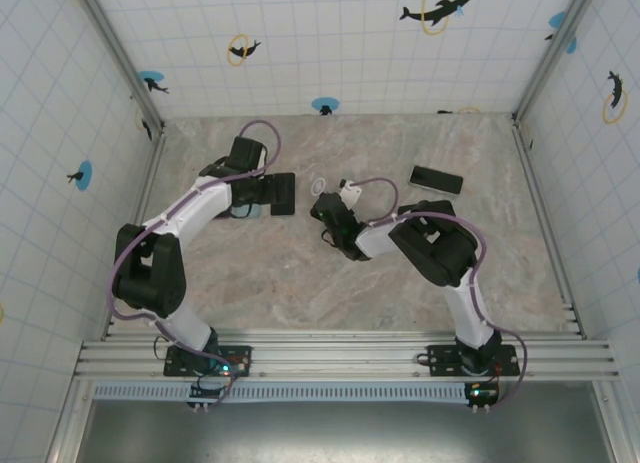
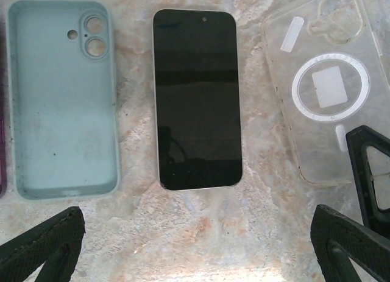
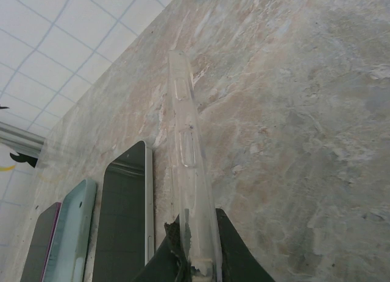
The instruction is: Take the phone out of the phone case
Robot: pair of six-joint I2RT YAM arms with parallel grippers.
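A bare black-screened phone (image 2: 196,99) lies face up on the marble table, out of any case; from above the phone (image 1: 282,193) sits just right of my left gripper (image 1: 262,191). My left gripper (image 2: 195,257) hovers over the phone's near end, open and empty, its fingers (image 2: 42,245) spread wide. A clear case (image 2: 329,87) with a white ring lies right of the phone. My right gripper (image 3: 195,233) is shut on the clear case (image 3: 189,166), seen edge-on; its dark finger (image 2: 372,172) overlaps the case's corner.
An empty pale teal case (image 2: 61,99) lies left of the phone, with a purple case (image 2: 2,148) beyond it at the frame edge. A second dark phone (image 1: 437,179) rests at the back right. Tiled walls (image 1: 350,43) enclose the table.
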